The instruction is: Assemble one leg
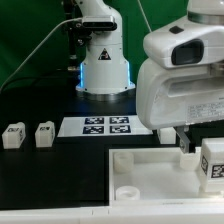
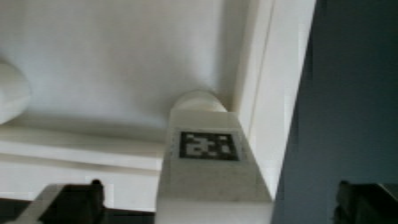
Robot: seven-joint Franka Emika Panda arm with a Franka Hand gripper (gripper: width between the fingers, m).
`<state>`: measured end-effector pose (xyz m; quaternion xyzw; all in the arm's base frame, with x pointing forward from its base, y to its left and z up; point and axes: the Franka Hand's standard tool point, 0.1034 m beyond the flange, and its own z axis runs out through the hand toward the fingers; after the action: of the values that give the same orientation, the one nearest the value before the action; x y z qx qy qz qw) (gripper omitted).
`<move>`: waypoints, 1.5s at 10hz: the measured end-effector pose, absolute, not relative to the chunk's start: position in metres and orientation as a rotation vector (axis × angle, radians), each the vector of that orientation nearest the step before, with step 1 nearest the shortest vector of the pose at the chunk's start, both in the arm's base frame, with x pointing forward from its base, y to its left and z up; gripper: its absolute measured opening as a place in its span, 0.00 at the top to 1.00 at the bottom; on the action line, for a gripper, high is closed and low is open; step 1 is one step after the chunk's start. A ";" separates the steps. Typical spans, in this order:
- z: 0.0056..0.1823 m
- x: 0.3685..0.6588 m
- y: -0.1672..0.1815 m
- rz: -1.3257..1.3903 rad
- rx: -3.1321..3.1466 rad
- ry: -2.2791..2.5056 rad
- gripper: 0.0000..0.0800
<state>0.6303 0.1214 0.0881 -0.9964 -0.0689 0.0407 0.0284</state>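
My fingers (image 2: 210, 200) were wide apart around a white leg (image 2: 210, 150) standing on the big white panel (image 1: 150, 165) at about four o'clock in the exterior view, and squeezing off-center could have tipped it or let it slip out.

Marker board (image 1: 106, 127) flat on black table (image 1: 40, 170); white panel (image 1: 150, 170) near.

Two small white tagged plastic leg blocks (image 1: 13, 135) (image 1: 45, 133) sit side by side on the black worktop (image 1: 40, 170) at the exterior view's left. The flat white marker board (image 1: 96, 127) lies right of them. The large white square panel (image 1: 150, 172) lies nearer the camera, with a third tagged leg (image 1: 212, 163) (image 2: 210, 150) on it at the right.
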 end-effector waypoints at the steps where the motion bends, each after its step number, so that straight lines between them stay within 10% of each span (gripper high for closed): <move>1: 0.086 0.630 0.121 0.110 -3.076 -0.212 0.19; 5: 0.083 0.632 0.119 0.087 -3.078 -0.207 0.22; 7: 0.083 0.632 0.119 0.087 -3.078 -0.207 0.64; 15: 0.082 0.633 0.116 -0.005 -2.940 0.854 0.63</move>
<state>0.6327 0.1165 0.0824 -0.9595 0.2789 -0.0015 0.0401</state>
